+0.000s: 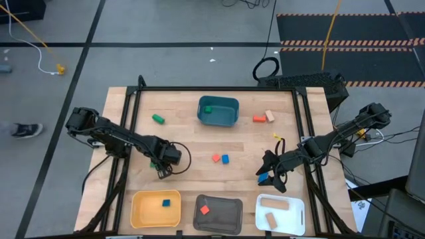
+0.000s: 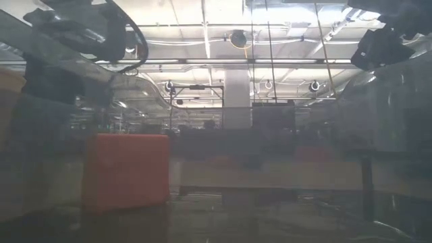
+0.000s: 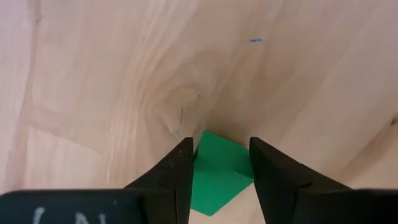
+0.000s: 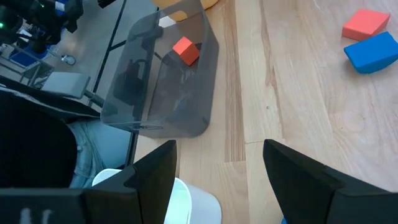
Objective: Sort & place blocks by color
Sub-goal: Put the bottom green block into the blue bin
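My left gripper [image 1: 160, 168] points down at the table's left middle, shut on a green block [image 3: 217, 171] that lies on the wood. My right gripper [image 4: 217, 180] hovers open above the table's right side with nothing between its fingers; a blue piece [image 1: 263, 178] shows just beside it. Loose on the table lie a green block [image 1: 157, 119], a red block [image 1: 259, 119] beside a tan one [image 1: 270, 116], and a red [image 1: 216, 158] and blue block [image 1: 225, 159] at the centre. My left gripper pinches the green block between its two fingers, which come from above and point down. The fingers [image 3: 180, 168] meet the block near two opposite corners [image 3: 247, 174], since it lies turned between them. The block rests flat on the table.
A teal tray [image 1: 229, 119] at the far middle holds a green block. Along the near edge stand a yellow tray [image 1: 141, 214] with a blue block, a grey tray [image 1: 229, 216] with a red block [image 4: 185, 50], and a white tray [image 1: 295, 216] with tan blocks.
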`<state>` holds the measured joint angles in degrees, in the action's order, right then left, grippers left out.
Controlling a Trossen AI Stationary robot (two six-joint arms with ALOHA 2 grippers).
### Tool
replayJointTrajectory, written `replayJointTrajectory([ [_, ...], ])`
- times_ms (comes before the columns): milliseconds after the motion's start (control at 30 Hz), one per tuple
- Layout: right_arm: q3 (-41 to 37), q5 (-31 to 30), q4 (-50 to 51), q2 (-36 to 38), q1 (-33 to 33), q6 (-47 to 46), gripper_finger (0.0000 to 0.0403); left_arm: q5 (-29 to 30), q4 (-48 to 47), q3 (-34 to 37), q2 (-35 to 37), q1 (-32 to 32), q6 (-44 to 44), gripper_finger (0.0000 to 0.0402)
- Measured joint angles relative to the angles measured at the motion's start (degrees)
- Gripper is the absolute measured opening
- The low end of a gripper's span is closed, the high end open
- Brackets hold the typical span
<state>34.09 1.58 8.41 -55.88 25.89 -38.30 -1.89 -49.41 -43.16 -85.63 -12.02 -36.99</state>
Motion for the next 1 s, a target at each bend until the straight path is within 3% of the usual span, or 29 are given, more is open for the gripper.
replayJointTrajectory([
  [267, 0.00, -0.02, 0.00, 0.00, 0.00, 0.00, 0.0233, 4.09, 0.05, 0.11, -0.13, 2.47, -4.30, 0.0158],
  [700, 0.00, -0.02, 0.00, 0.00, 0.00, 0.02, 0.0233, 4.22, 0.21, 0.15, -0.17, 3.11, -5.78, 0.0164],
  [1000, 0.00, -0.10, 0.00, 0.00, 0.00, 0.22, 0.0233, 5.03, 3.22, -0.25, -0.13, 3.49, -11.18, 0.0130],
])
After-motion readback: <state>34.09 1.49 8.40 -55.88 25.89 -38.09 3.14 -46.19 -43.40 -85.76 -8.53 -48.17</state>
